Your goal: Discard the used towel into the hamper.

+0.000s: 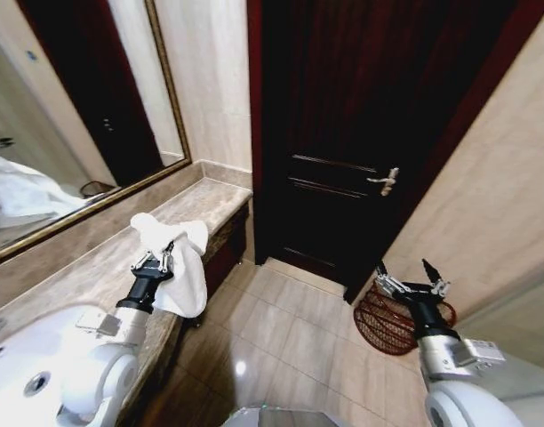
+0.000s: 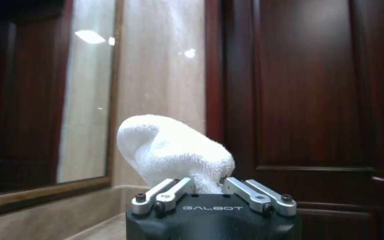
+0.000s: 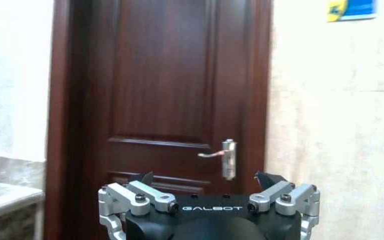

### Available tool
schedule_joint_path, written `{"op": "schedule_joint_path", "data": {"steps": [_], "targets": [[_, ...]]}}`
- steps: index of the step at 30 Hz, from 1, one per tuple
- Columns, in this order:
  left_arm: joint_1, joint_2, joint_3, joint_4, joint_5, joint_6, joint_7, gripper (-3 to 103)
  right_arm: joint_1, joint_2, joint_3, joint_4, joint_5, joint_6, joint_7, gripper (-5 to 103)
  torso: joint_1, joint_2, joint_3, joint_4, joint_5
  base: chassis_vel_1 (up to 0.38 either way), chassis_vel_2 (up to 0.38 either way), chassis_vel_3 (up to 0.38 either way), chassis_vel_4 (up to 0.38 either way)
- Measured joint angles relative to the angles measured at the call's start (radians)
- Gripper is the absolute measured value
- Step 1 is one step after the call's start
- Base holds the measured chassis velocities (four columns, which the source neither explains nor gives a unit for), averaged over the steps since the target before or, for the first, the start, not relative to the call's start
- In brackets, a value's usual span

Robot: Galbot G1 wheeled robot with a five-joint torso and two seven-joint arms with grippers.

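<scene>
Up high, the left tool is clamped on the white towel, lifted off the desk so it can travel to the hamper. The right tool waits with fingers apart above the hamper.

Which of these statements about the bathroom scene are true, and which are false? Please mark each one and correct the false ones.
1. The left gripper holds the white towel. True.
2. The towel already lies inside the hamper. False: it hangs from the left gripper over the edge of the counter; the hamper stands on the floor by the right-hand wall.
3. The right gripper is open and holds nothing. True.
4. The dark door stands wide open. False: it is closed, its handle in view.
5. The hamper stands on the counter. False: it is on the tiled floor, near the door.
</scene>
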Motion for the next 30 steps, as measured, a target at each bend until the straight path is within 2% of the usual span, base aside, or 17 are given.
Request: {"op": "schedule_joint_path", "data": {"steps": [30], "targets": [[-0.016,0.008,0.006,0.04,-0.025,-0.017,-0.003,7,-0.019,0.022,0.002,-0.003,-0.025,0.002,0.019,100,0.0,0.0,0.0,-0.0004,0.0001,-0.116,-0.125,-0.122,-0.12]]}}
